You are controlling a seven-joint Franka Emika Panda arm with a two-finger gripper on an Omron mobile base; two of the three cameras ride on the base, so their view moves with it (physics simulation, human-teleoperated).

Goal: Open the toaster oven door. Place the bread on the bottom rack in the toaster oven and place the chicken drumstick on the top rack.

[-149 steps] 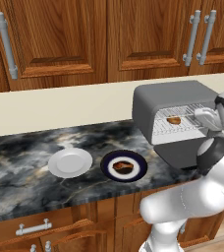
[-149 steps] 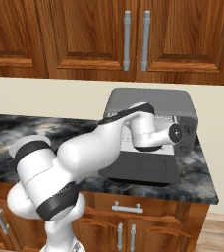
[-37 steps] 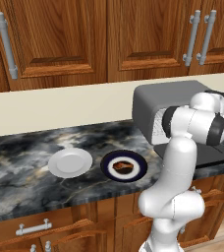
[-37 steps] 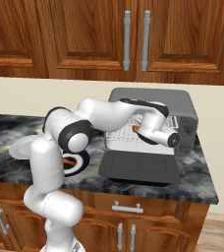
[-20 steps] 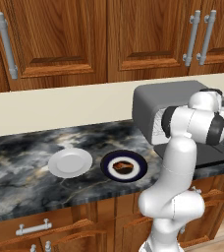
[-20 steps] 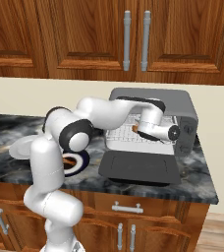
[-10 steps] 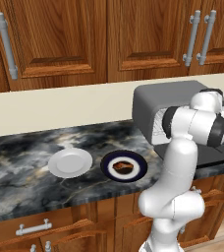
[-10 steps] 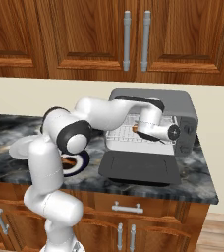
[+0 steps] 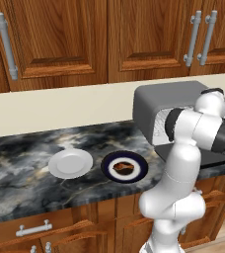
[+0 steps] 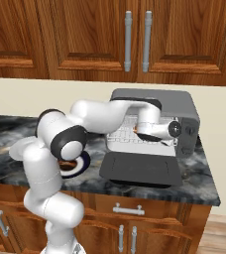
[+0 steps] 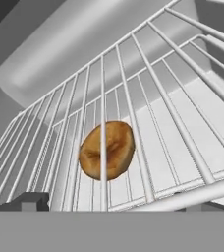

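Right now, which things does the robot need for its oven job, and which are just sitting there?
Needed: toaster oven, its open toaster oven door, bread lying on a rack, chicken drumstick on the dark plate.

Just sitting: white plate, cupboards.

— I'm getting the left base view looking down from behind the arm's left, onto the counter [image 9: 25, 163] and toaster oven [image 9: 168, 106].
— I'm seeing the right one facing the toaster oven's open front; both are sharing it. My hand view is sitting close among rack wires, facing the bread [image 11: 106, 150].
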